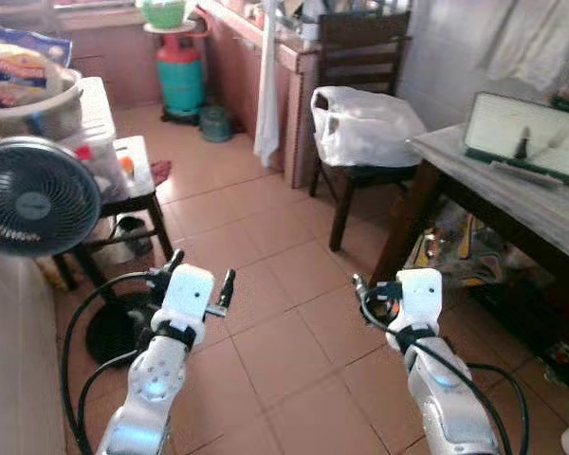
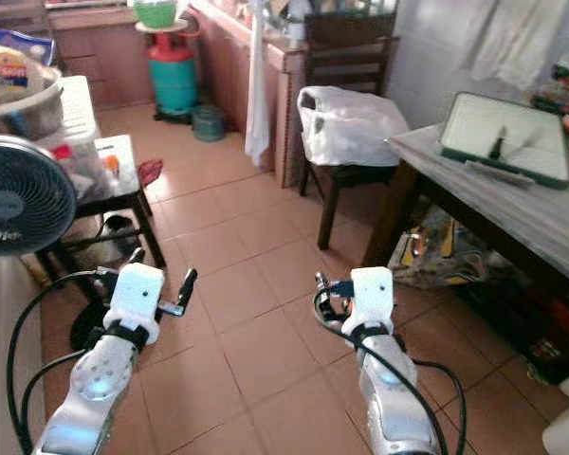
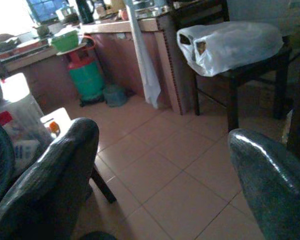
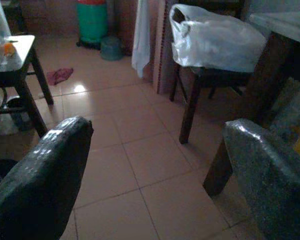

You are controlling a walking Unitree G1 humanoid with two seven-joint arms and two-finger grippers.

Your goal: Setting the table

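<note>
A wooden dining table [image 1: 541, 209] stands at my right. On it lies a white board with a green rim [image 1: 526, 137], and a dark utensil rests on the board. Both arms are held out low over the tiled floor, short of the table. My left gripper [image 1: 202, 267] is open and holds nothing; in the left wrist view its fingers [image 3: 45, 185] frame bare tiles. My right gripper [image 1: 377, 289] is open and empty too, with the table leg [image 4: 225, 155] showing between its fingers [image 4: 40, 185].
A dark chair carrying a white plastic bag [image 1: 360, 123] stands beside the table. At my left are a fan [image 1: 33, 194] and a low stool [image 1: 137, 180] with bottles. Farther back are a green gas cylinder [image 1: 180, 76] and a counter with a hanging cloth [image 1: 268, 85]. Clutter lies under the table [image 1: 455, 256].
</note>
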